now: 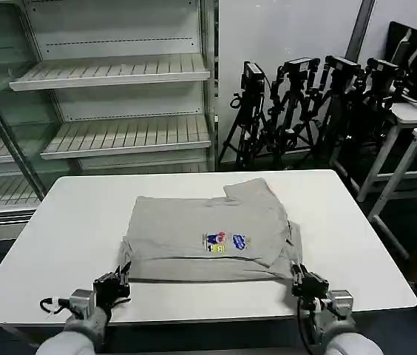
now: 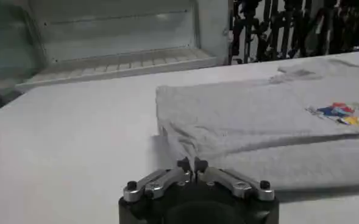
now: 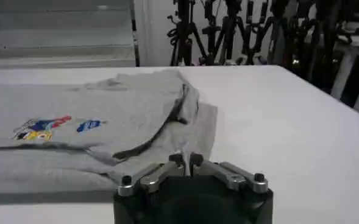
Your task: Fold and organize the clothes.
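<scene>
Seeing a grey shirt (image 1: pixel 208 233) lying partly folded, in the middle of the white worktop (image 1: pixel 68 229), its near edge held up off it, with its small multicolour chest print (image 1: pixel 225 241) facing up. One flap is turned over the top at the far right side, and layers of cloth stick out under it along the near edge and the right side.

Our left hand (image 1: pixel 122 282) sits raised above the table at the shirt's near left corner, fingers pressed together; in the left wrist view the tips (image 2: pixel 192 164) meet right at the cloth's edge, and cloth is caught between them.

Our right hand (image 1: pixel 298 280) sits at the near right corner, also pressed together, tips (image 3: pixel 186 160) just at the shirt's hem; cloth is pinched here too.
</scene>
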Controlling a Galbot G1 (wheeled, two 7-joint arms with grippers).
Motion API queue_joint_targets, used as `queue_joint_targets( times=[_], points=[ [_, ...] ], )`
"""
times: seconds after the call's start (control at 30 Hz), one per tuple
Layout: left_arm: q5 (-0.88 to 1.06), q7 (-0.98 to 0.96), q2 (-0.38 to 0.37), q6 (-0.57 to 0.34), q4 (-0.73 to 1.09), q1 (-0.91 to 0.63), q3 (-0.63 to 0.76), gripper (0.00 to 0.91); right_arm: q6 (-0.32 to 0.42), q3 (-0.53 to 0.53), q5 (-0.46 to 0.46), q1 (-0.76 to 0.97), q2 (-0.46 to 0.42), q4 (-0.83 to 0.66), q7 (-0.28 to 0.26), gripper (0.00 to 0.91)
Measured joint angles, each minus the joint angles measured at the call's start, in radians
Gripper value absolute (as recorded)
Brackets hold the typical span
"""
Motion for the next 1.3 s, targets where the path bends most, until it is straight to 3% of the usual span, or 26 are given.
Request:
queue_joint_targets(
  times=[0.03,0.07,0.1,0.13,0.17,0.2,0.5,0.8,1.03,1.3],
  points=[
    [0.005,-0.003,-0.004,-0.001,-0.019,0.022,-0.007,0.03,0.0,0.004,-0.007,-0.018,0.0,0.015,0.0,0.0],
    [0.01,-0.005,-0.006,-0.001,-0.034,0.042,-0.013,0.04,-0.001,0.008,-0.014,-0.03,0.0,0.024,0.001,0.282],
    [0.017,-0.007,-0.007,-0.002,-0.05,0.065,-0.018,0.04,-0.002,0.013,-0.02,-0.042,0.0,0.034,0.001,0.907],
    [0.023,-0.008,-0.008,-0.001,-0.064,0.085,-0.022,0.121,-0.002,0.017,-0.028,-0.053,0.0,0.043,0.003,0.907],
    [0.029,-0.009,-0.009,-0.001,-0.078,0.105,-0.026,0.363,-0.003,0.022,-0.035,-0.061,0.001,0.049,0.005,0.907],
    [0.037,-0.011,-0.009,0.0,-0.093,0.125,-0.029,0.907,-0.003,0.026,-0.042,-0.069,0.001,0.055,0.007,0.907],
    [0.074,-0.026,-0.017,0.037,-0.181,0.235,-0.038,0.907,0.018,0.051,-0.066,-0.094,-0.004,0.098,0.027,0.907],
    [0.062,-0.041,0.013,0.034,-0.24,0.235,-0.082,0.907,0.039,0.077,-0.039,-0.037,-0.024,0.106,0.049,0.907],
    [-0.014,-0.072,0.046,0.031,-0.205,0.118,-0.079,0.907,0.023,0.053,-0.004,0.109,-0.029,0.039,0.072,0.907],
    [-0.081,-0.096,0.079,0.039,-0.04,-0.125,0.015,0.907,-0.024,-0.041,0.044,0.371,-0.025,-0.16,0.09,0.907]
  ],
)
